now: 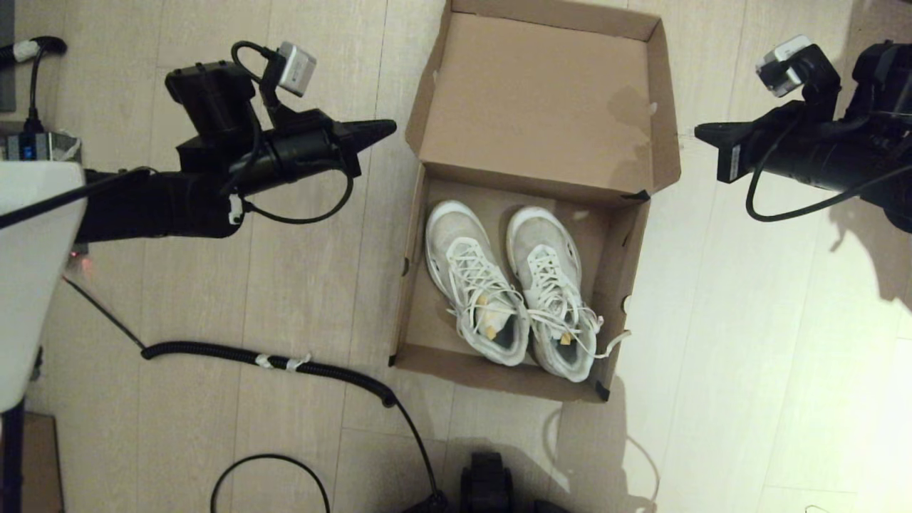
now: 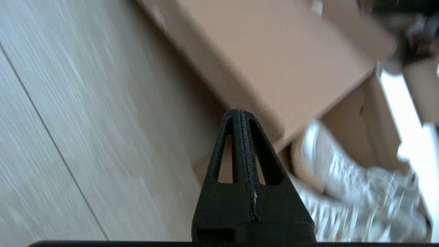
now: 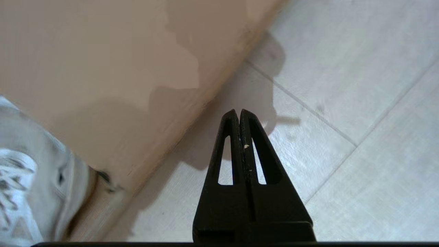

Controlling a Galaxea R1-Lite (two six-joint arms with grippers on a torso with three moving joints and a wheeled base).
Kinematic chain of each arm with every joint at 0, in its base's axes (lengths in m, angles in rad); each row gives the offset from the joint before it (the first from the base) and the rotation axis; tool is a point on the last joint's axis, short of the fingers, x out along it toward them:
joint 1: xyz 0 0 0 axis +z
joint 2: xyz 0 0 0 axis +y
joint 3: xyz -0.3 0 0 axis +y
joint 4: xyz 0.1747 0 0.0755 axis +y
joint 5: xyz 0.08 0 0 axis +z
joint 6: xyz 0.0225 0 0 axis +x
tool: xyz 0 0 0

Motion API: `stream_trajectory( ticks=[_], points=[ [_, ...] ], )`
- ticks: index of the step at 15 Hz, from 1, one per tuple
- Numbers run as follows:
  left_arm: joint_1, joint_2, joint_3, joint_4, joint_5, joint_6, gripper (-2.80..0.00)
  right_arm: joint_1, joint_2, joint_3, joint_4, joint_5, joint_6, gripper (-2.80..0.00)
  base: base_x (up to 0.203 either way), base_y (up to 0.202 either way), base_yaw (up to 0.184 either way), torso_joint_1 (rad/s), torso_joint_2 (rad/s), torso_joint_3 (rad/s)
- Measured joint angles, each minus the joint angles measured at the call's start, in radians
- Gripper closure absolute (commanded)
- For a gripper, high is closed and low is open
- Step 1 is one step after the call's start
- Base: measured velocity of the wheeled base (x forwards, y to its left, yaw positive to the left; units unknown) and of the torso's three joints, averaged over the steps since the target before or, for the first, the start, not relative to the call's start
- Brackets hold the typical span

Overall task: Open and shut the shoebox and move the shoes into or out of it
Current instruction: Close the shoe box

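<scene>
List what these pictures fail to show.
- Shoebox outer near wall: head view, hidden behind its own rim.
- Shoes: left wrist view, smeared by blur, partly behind the left end effector.
- Lid far edge: cut off by the head view's top.

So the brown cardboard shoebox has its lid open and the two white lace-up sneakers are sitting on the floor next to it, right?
Not quite: the white lace-up sneakers sit inside the brown cardboard shoebox, not beside it. Its lid is open, as the head view shows.
</scene>
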Motion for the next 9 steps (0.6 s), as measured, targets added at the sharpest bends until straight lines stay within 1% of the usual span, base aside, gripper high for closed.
stream_trajectory(
  ticks=[3, 6, 7, 9],
  points=[
    [0.011, 0.009, 0.043, -0.006, -0.003, 0.017, 0.00, 0.000, 0.004, 0.027, 0.000, 0.001, 0.004, 0.00, 0.000, 0.000, 0.000, 0.000, 0.00, 0.000],
    [0.011, 0.026, 0.050, -0.010, -0.003, 0.019, 0.00, 0.002, 0.006, 0.034, 0.000, 0.001, 0.021, 0.00, 0.000, 0.000, 0.000, 0.000, 0.00, 0.000],
    [0.009, 0.034, 0.047, -0.013, -0.003, 0.019, 0.00, 0.011, 0.007, 0.034, 0.000, 0.001, 0.044, 0.00, 0.000, 0.000, 0.000, 0.000, 0.00, 0.000],
    [0.005, 0.059, 0.025, -0.024, -0.002, 0.023, 0.00, 0.040, 0.010, 0.031, 0.000, -0.005, 0.124, 0.00, 0.000, 0.000, 0.000, 0.000, 0.00, 0.000]
  ],
)
